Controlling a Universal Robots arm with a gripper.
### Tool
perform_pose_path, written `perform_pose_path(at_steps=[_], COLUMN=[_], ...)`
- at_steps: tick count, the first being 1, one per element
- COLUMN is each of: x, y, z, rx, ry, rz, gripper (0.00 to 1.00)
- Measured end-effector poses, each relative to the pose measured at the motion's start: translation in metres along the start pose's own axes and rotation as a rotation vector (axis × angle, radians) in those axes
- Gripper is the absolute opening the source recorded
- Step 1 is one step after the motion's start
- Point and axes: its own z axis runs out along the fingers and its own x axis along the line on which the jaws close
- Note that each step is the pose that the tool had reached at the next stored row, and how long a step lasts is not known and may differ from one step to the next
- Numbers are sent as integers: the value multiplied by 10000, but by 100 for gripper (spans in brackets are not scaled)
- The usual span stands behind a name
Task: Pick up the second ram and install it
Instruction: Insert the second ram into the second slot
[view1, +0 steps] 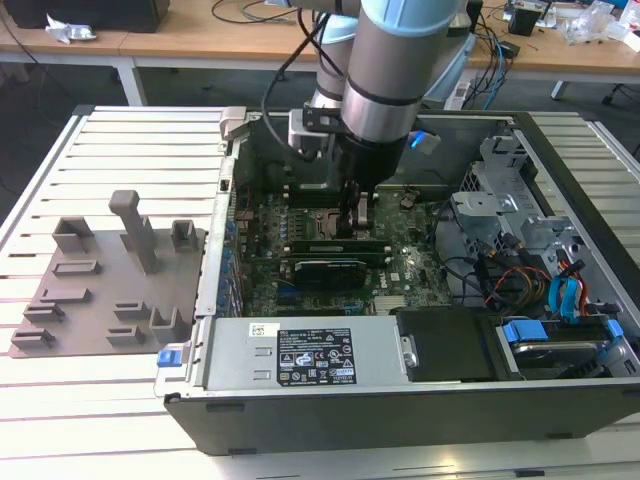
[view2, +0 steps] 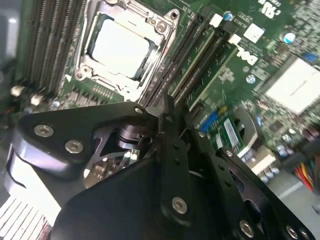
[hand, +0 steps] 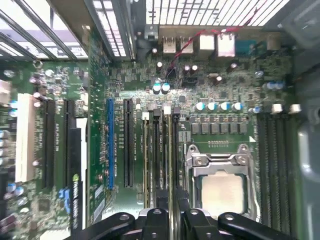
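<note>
The gripper (view1: 358, 215) hangs at centre frame in the exterior view, jaws nearly closed on the upright edge of the second ram (view1: 352, 240), its long axis lying along the slots (hand: 161, 155) beside the processor socket (hand: 220, 185).

The gripper (hand: 170, 212) hangs over memory slots (hand: 161, 155) beside the CPU socket (hand: 220, 185).

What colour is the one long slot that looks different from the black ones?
Blue. The long slot stands out beside black slots on the green board, clearest in the first wrist view.
</note>
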Motion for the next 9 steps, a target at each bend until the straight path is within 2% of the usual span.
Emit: perform_pose_path(at_steps=[1,2,3,9], x=[-18,-29,-31,-31], y=[7,13,15,16], z=[-85,-163,-182,-190], rx=[2,2,2,3], ry=[61,99,102,102], rz=[4,8,6,8], gripper=[13,13,10,10])
